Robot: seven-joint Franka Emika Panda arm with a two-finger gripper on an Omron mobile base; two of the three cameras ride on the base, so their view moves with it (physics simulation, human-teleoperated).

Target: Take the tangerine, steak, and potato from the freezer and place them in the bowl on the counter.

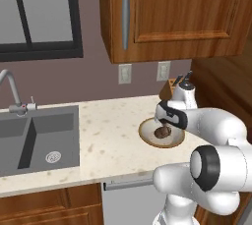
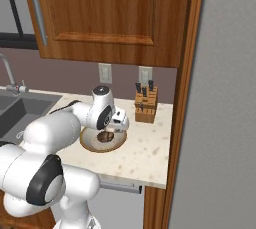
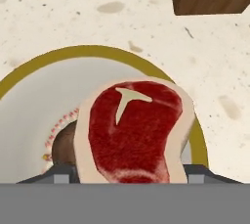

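I have the claw (image 3: 128, 176) over the bowl (image 3: 34, 74) on the counter (image 3: 73, 17), pinching the steak (image 3: 132, 130), which hangs straight ahead of it, long axis upright, directly above the bowl's floor beside the potato (image 3: 62, 145).

Home kitchen: beige speckled counter (image 1: 108, 135) with grey sink (image 1: 37, 138) and faucet (image 1: 12, 91), brown wall cabinets (image 1: 172, 13), wall outlets (image 1: 125, 73), a knife block (image 2: 145, 105), and a dark-framed window (image 1: 39, 15).
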